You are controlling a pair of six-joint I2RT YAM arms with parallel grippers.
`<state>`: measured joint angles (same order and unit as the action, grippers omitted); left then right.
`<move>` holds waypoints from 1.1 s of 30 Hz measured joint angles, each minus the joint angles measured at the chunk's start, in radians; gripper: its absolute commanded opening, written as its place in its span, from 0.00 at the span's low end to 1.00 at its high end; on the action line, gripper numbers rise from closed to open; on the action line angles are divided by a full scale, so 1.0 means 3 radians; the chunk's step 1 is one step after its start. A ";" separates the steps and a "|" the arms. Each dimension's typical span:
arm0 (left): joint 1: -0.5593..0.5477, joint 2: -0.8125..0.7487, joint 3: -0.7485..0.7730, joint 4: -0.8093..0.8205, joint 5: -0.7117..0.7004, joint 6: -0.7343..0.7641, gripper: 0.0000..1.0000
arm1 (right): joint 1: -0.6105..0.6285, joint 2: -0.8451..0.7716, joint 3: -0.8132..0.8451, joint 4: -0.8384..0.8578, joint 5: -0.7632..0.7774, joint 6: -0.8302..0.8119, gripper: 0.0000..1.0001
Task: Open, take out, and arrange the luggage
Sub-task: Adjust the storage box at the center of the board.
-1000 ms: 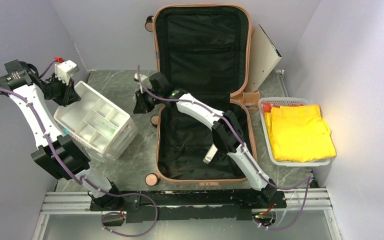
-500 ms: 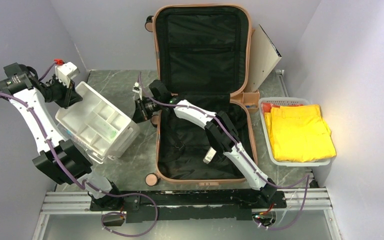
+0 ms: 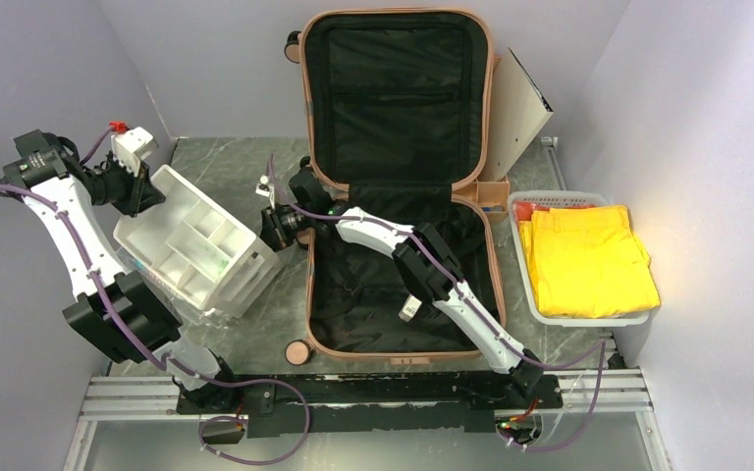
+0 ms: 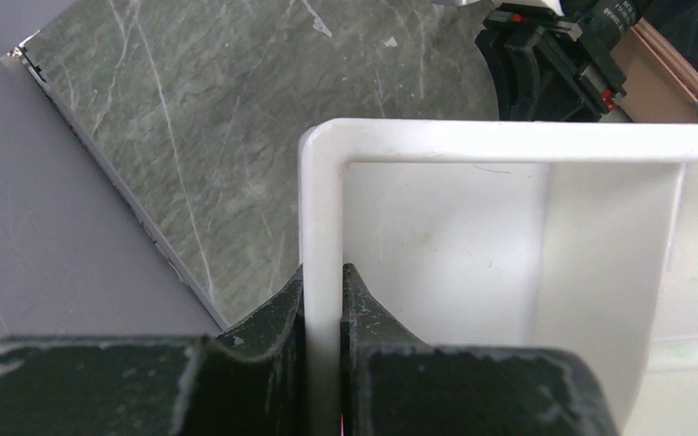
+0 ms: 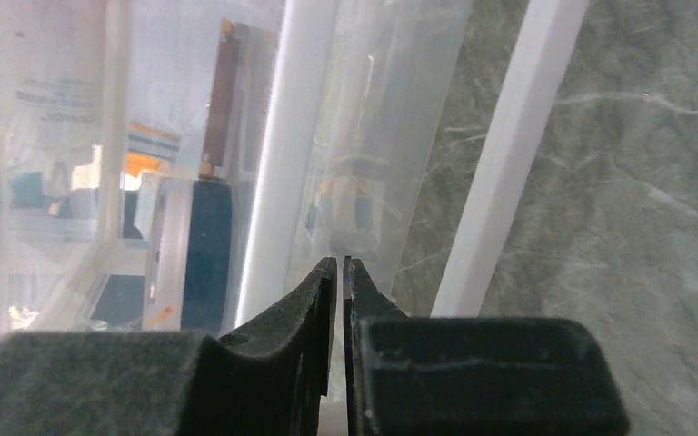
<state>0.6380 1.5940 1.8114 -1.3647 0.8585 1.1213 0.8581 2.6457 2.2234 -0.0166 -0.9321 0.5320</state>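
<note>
Our left pincer [image 4: 324,272] is clamping the corner wall of the white organizer [image 3: 191,250], right pincer [image 5: 338,263] clenched just beside it; we are risking that tilted box slipping and spilling onto the tabletop [image 3: 226,162].

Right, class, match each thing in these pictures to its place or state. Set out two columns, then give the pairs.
Things
1. suitcase
2. white box
3. yellow clothes
4. left tool

Places or states
A. folded in the basket on the right
B. lying open, lid upright at the back
C. shut on a white wall
D. just left of the suitcase

Pairs: 1-B, 2-D, 3-A, 4-C
</note>
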 measured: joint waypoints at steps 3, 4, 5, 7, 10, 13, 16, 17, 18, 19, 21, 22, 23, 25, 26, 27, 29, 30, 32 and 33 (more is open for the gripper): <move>0.0004 0.0000 -0.0071 0.0070 -0.0017 -0.0038 0.05 | 0.0000 0.0003 -0.0069 0.0259 -0.0098 0.0186 0.17; 0.0006 0.0000 -0.0103 0.0097 -0.0028 -0.0061 0.05 | 0.0000 0.0005 -0.0079 0.0320 -0.0113 0.0243 0.17; 0.0010 -0.0006 -0.0136 0.0128 -0.0046 -0.0095 0.05 | -0.0001 0.0008 -0.0080 0.0347 -0.0118 0.0264 0.18; 0.0018 -0.0014 -0.0200 0.0196 -0.0085 -0.0179 0.05 | -0.0001 0.0009 -0.0057 0.0281 -0.0057 0.0205 0.22; 0.0017 -0.0020 -0.0290 0.0313 -0.0128 -0.0291 0.05 | -0.0003 0.0009 0.0053 -0.0076 0.0238 -0.0062 0.31; 0.0015 -0.0023 -0.0366 0.0463 -0.0179 -0.0409 0.05 | -0.0027 0.0008 0.0161 -0.0378 0.0523 -0.0252 0.43; 0.0015 -0.0025 -0.0443 0.0595 -0.0217 -0.0506 0.05 | -0.0061 -0.0031 0.0229 -0.0587 0.0741 -0.0416 0.56; 0.0015 -0.0025 -0.0456 0.0614 -0.0224 -0.0532 0.05 | -0.0079 -0.0051 0.0237 -0.0633 0.0773 -0.0458 0.62; 0.0015 -0.0025 -0.0473 0.0641 -0.0235 -0.0556 0.05 | -0.0104 -0.0085 0.0242 -0.0679 0.0801 -0.0496 0.67; 0.0015 -0.0025 -0.0483 0.0656 -0.0240 -0.0579 0.05 | -0.0134 -0.0125 0.0248 -0.0730 0.0813 -0.0529 0.72; 0.0015 -0.0025 -0.0509 0.0680 -0.0251 -0.0609 0.05 | -0.0191 -0.0207 0.0270 -0.0805 0.0813 -0.0604 0.95; 0.0015 -0.0025 -0.0520 0.0687 -0.0258 -0.0622 0.05 | -0.0214 -0.0256 0.0291 -0.0835 0.0813 -0.0646 0.99; 0.0015 -0.0025 -0.0528 0.0689 -0.0262 -0.0636 0.05 | -0.0233 -0.0300 0.0305 -0.0863 0.0811 -0.0669 1.00; 0.0013 -0.0025 -0.0549 0.0712 -0.0270 -0.0659 0.09 | -0.0286 -0.0429 0.0343 -0.0946 0.0813 -0.0790 1.00; 0.0013 -0.0025 -0.0558 0.0729 -0.0273 -0.0669 0.13 | -0.0304 -0.0484 0.0360 -0.0975 0.0813 -0.0832 1.00; 0.0013 -0.0025 -0.0566 0.0743 -0.0284 -0.0682 0.17 | -0.0320 -0.0544 0.0392 -0.1021 0.0821 -0.0894 1.00; 0.0013 -0.0025 -0.0580 0.0771 -0.0312 -0.0741 0.24 | -0.0336 -0.0674 0.0453 -0.1132 0.0856 -0.1035 1.00; 0.0013 -0.0025 -0.0587 0.0790 -0.0327 -0.0762 0.28 | -0.0336 -0.0752 0.0478 -0.1189 0.0891 -0.1123 1.00; 0.0013 -0.0025 -0.0601 0.0879 -0.0347 -0.0823 0.35 | -0.0326 -0.0905 0.0496 -0.1301 0.0965 -0.1296 1.00; 0.0013 -0.0025 -0.0601 0.0916 -0.0352 -0.0853 0.38 | -0.0319 -0.0989 0.0495 -0.1364 0.1008 -0.1382 1.00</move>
<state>0.6418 1.5864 1.6310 -1.0901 0.7528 0.8654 0.7624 2.3489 2.3718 -0.4259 -0.6296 0.1173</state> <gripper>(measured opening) 0.299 0.994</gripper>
